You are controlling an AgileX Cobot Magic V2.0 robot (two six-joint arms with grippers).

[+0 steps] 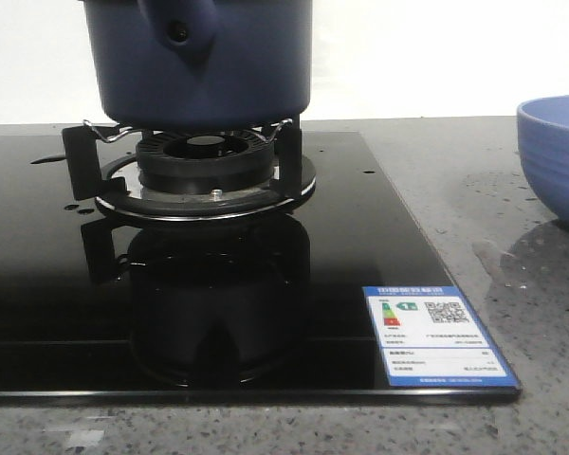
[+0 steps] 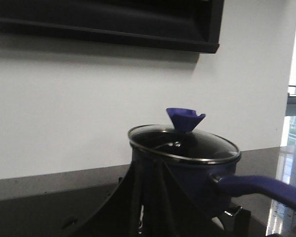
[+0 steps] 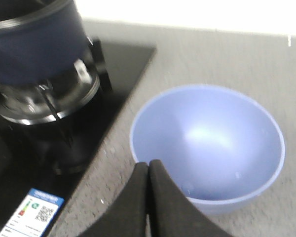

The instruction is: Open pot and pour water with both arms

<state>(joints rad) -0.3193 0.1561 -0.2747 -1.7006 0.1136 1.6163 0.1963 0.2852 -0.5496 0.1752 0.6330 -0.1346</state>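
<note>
The dark navy pot stands on the gas burner, its handle stub with a small hole facing the front view. In the left wrist view the pot carries a glass lid with a blue knob, and a long blue handle sticks out sideways. My left gripper is shut and empty, a short way from the pot's side, below lid level. My right gripper is shut and empty, over the near rim of the periwinkle bowl. Neither gripper shows in the front view.
The black glass cooktop has a blue-and-white energy label at its front right corner. The bowl stands on the grey speckled counter right of the cooktop. A white wall and a dark hood lie behind the pot.
</note>
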